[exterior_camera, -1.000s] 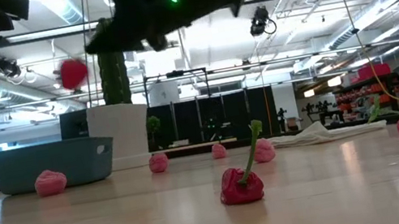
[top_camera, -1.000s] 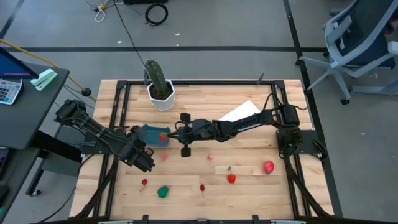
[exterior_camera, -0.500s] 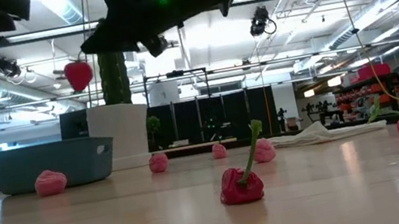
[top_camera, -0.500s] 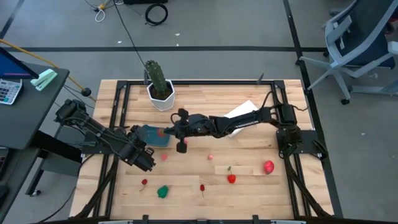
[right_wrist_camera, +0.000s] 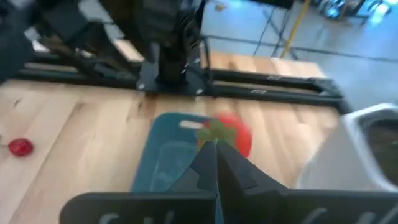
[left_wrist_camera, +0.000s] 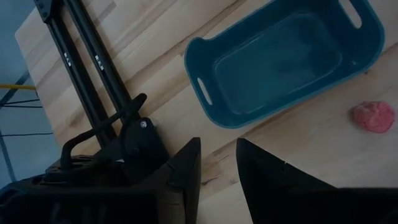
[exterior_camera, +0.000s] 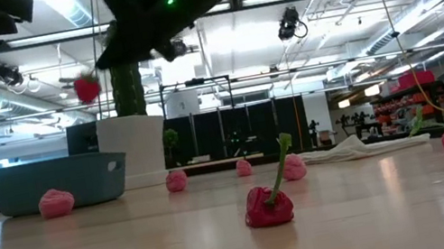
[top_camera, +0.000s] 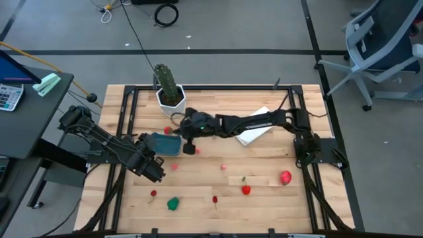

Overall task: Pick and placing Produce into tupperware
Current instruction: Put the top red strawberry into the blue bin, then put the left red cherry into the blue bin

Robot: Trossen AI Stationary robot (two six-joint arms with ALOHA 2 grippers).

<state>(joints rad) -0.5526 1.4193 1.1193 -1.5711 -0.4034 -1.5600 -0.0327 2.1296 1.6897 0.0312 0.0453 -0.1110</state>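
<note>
The teal-blue tupperware (top_camera: 162, 145) sits on the table's left half, with nothing showing inside it in the left wrist view (left_wrist_camera: 286, 62). My right gripper (top_camera: 176, 129) reaches over from the right and is shut on a red toy strawberry (top_camera: 168, 130), high above the tupperware's far rim (exterior_camera: 87, 87). My left gripper (top_camera: 153, 170) waits open near the tupperware's near left corner. A pink piece (top_camera: 174, 166) lies just in front of the tupperware (left_wrist_camera: 373, 116). More produce lies toward the near edge: a green piece (top_camera: 173, 203), a red pepper (top_camera: 245, 189) and a large red strawberry (top_camera: 285, 177). My right gripper pinches the strawberry at its green leafy top (right_wrist_camera: 213, 130) between the two fingertips. The fingers come from the table's right, slanting down. The strawberry is lifted clear and hangs below the fingers (exterior_camera: 87, 89), over the tupperware's far end (right_wrist_camera: 180, 124).
A cactus in a white pot (top_camera: 170, 92) stands just beyond the tupperware, close to my right gripper. A flat white item (top_camera: 254, 125) lies under my right arm. Small red pieces (top_camera: 153, 194), (top_camera: 215, 198) and a small pink one (top_camera: 223, 166) dot the near half.
My right gripper has carried the strawberry from above the tupperware's right end toward the table's far and left edges, and it now hangs over the far rim. The gripper has stayed shut on it. The strawberry has dropped slightly in the low view.
</note>
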